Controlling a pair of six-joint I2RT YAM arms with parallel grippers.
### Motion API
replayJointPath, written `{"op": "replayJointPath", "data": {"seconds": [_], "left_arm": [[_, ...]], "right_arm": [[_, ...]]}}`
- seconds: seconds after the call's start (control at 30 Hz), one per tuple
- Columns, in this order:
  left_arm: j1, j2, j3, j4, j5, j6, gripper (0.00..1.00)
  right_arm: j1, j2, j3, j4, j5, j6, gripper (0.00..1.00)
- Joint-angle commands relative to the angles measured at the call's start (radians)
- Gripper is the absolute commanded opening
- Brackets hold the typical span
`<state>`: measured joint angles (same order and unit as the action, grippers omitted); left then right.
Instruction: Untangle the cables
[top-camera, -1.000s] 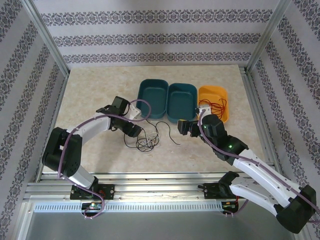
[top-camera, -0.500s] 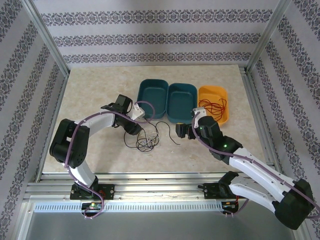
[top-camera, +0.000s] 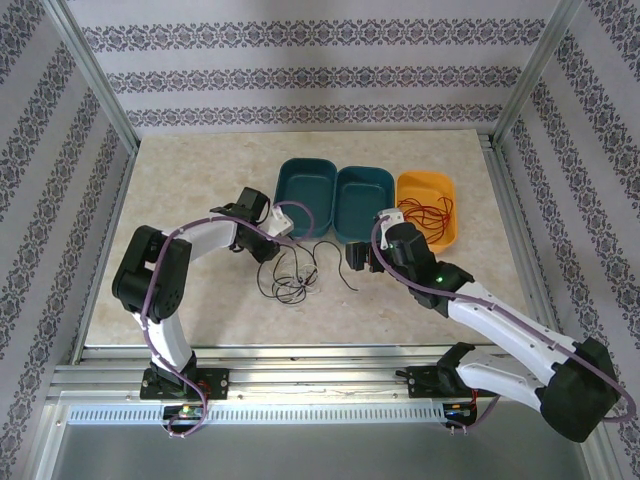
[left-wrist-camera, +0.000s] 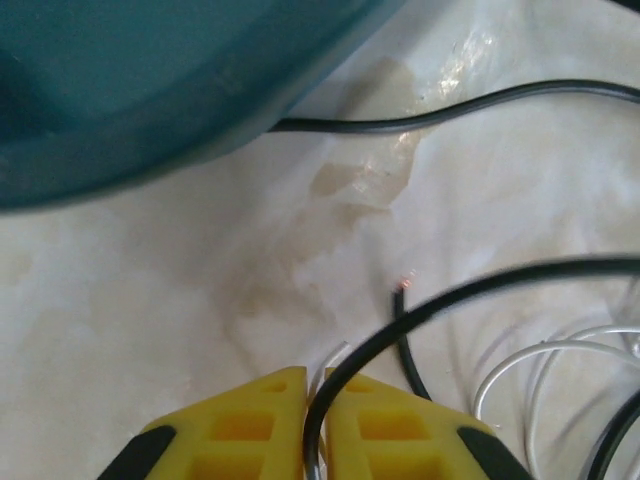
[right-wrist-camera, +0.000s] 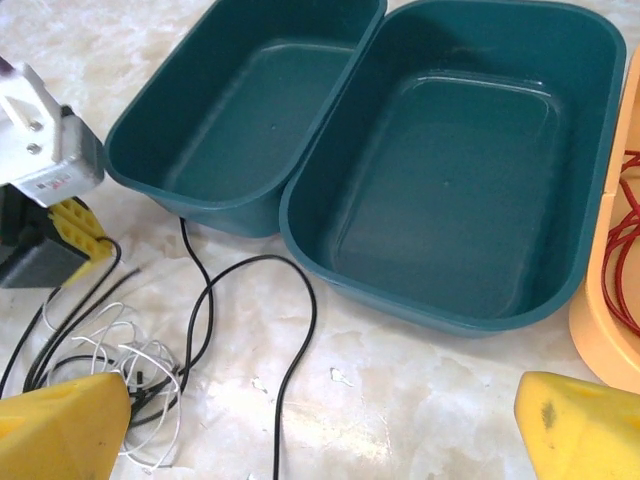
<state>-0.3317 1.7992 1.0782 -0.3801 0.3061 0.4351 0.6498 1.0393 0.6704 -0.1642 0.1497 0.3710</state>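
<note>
Since a second ago, the left gripper (top-camera: 272, 254) has been shut and its elbow drawn in toward the cables (top-camera: 292, 284), while the right gripper (top-camera: 354, 258) has been brought slightly nearer to them. From above, a pale marbled table (top-camera: 180, 190) is seen, fenced by aluminium posts (top-camera: 95, 75) and walls (top-camera: 300, 70) papered in floral bands. Two teal tubs (top-camera: 305, 192) and an orange tub (top-camera: 445, 195) are lined up beyond both grippers, and a red cable (top-camera: 432, 212) is coiled in the orange one. The black and white cables are spread on the table between the grippers, just beside the left fingertips and apart from the right ones.

At the left wrist, the yellow fingers (left-wrist-camera: 245, 425) are seen pressed together on a black cable (left-wrist-camera: 450, 298), which is pinched between them and arches off to their right. White cable (left-wrist-camera: 540, 352) loops are laid right of the fingers, and a teal tub (left-wrist-camera: 150, 110) is set ahead of them.

At the right wrist, the fingers (right-wrist-camera: 60, 430) are held spread wide, with bare table between them. The cables (right-wrist-camera: 110, 350) are laid just ahead of the finger at this view's left, touching the left gripper (right-wrist-camera: 75, 235) beyond. One black strand is trailed into the gap between the fingers.
</note>
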Motion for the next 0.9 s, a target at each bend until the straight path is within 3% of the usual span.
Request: {"op": "replayJointPath", "data": {"seconds": [0.0, 0.33, 0.43, 0.63, 0.87], "left_arm": [[0.01, -0.068, -0.015, 0.048, -0.015, -0.032, 0.06], [0.011, -0.322, -0.116, 0.07, 0.041, -0.098, 0.05], [0.01, -0.435, -0.148, 0.075, 0.059, -0.113, 0.0], [0.01, -0.676, -0.206, 0.143, 0.095, -0.177, 0.0], [0.009, -0.825, -0.198, 0.156, 0.11, -0.286, 0.0]], "right_arm": [[-0.003, 0.035, 0.036, 0.013, 0.036, 0.044, 0.98], [0.083, 0.142, 0.092, -0.023, 0.262, 0.113, 0.98], [0.085, 0.151, 0.089, -0.015, 0.248, 0.168, 0.98], [0.084, 0.132, 0.085, 0.0, 0.178, 0.205, 0.98], [0.082, 0.027, -0.004, 0.115, 0.057, 0.093, 0.98]]}}
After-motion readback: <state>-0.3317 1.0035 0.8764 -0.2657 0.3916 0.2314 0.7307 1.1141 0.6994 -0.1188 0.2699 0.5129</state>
